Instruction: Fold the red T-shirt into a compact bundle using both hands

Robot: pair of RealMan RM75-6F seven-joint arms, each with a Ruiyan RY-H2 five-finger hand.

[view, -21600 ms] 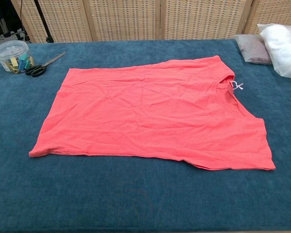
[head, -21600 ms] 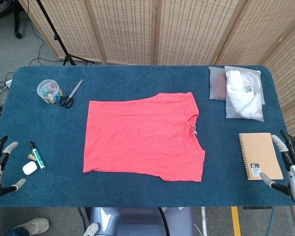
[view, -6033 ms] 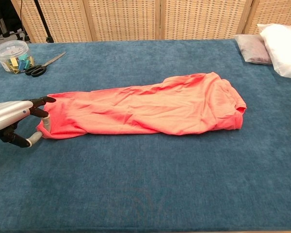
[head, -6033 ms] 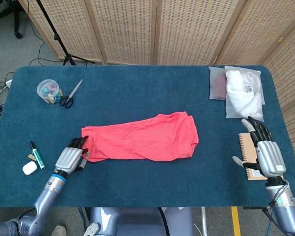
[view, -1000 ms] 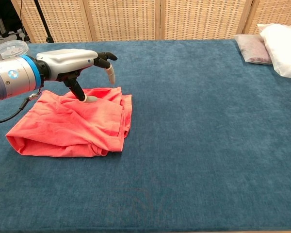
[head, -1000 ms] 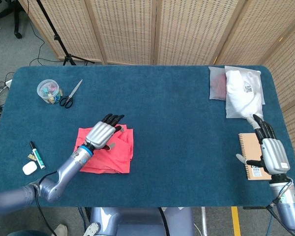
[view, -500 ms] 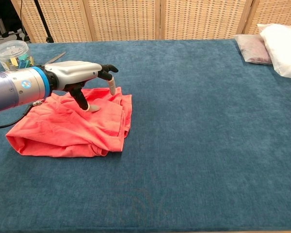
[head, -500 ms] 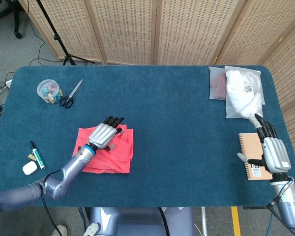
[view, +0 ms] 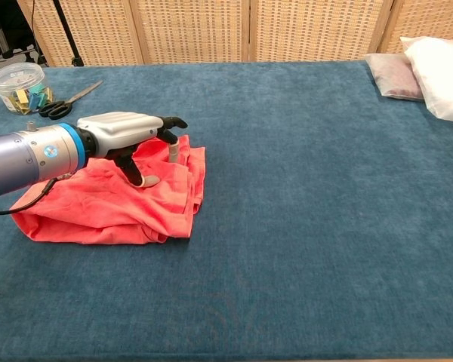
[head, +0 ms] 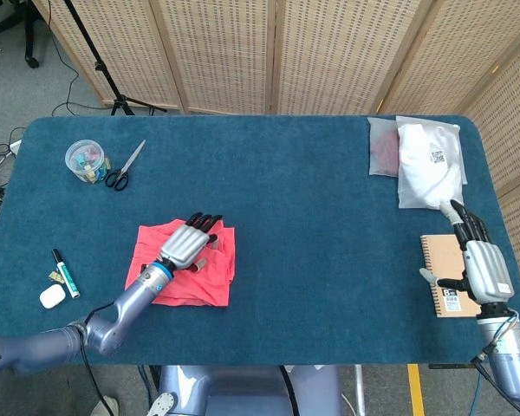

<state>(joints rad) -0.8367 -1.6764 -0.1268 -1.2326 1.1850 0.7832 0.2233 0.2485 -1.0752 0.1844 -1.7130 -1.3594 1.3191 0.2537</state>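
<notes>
Our left hand (view: 128,136), fingers spread and holding nothing, has come down over the last second and now presses a thumb tip onto the shirt (view: 106,204), which lies folded in a rough square bundle on the left of the table (head: 312,260), where earlier it was a long strip. We judge the folding all but finished, only flattening left. Our right hand (head: 481,264) stays open and empty above the notebook (head: 440,260), well apart from the shirt.
</notes>
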